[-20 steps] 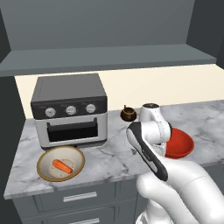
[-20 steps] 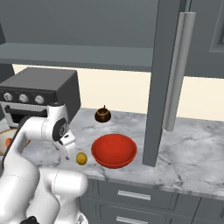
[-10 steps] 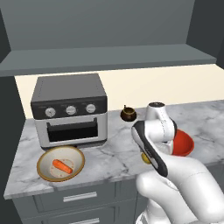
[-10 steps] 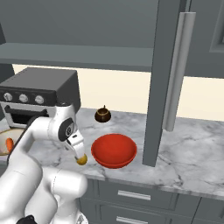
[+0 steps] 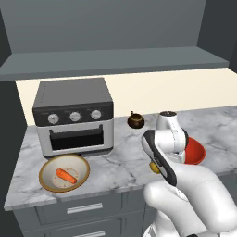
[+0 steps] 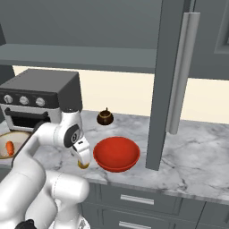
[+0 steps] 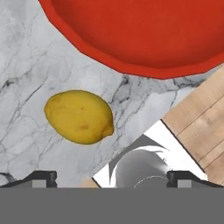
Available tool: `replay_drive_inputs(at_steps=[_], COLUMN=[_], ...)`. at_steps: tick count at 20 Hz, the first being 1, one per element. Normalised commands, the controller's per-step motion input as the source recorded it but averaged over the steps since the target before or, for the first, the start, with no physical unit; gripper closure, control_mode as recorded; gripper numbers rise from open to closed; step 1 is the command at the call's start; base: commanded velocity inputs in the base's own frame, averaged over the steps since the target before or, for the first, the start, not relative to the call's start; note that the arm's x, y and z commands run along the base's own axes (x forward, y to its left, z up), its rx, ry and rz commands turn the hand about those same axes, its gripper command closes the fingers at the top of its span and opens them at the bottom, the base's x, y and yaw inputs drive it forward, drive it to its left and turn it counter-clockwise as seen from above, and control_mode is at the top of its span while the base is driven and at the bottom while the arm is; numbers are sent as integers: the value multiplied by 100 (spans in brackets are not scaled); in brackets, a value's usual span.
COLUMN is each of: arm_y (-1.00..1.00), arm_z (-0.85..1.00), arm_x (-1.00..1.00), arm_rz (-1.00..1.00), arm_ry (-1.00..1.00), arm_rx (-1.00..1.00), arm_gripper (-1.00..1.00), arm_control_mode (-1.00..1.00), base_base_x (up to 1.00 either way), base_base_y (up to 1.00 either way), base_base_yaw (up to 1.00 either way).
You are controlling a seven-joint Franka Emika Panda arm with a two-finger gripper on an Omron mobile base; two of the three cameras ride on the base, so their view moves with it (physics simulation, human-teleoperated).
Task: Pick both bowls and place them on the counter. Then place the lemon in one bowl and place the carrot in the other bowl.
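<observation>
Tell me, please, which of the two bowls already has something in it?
The cream-white bowl with the tan rim, in front of the toaster oven, holds the carrot; the red bowl is empty.

A: The countertop looks like polished white marble with grey veins. The red bowl is smooth and glossy.

B: The lemon has a matt, finely pitted yellow skin. The floor is pale wood planks. The toaster oven looks like brushed metal with a dark matt top.
</observation>
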Motion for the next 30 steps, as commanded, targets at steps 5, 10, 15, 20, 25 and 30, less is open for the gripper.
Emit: replay_drive_inputs(at_steps=[5, 10, 15, 20, 25, 30], arm_y=[-3, 0, 0, 0, 0, 0], arm_z=[-14, -2, -2, -7, -11, -13], arm_x=[22, 20, 19, 0, -3, -4], arm_rz=[-2, -2, 0, 0, 0, 0], arm_ry=[-1, 0, 0, 0, 0, 0], arm_rx=[-2, -2, -2, 0, 0, 0], arm_gripper=[-100, -100, -100, -100, -100, -100], arm_control_mode=[-100, -100, -100, -100, -100, -100], base_base_x=[0, 0, 0, 0, 0, 0], base_base_y=[0, 0, 0, 0, 0, 0], base_base_yaw=[0, 0, 0, 0, 0, 0])
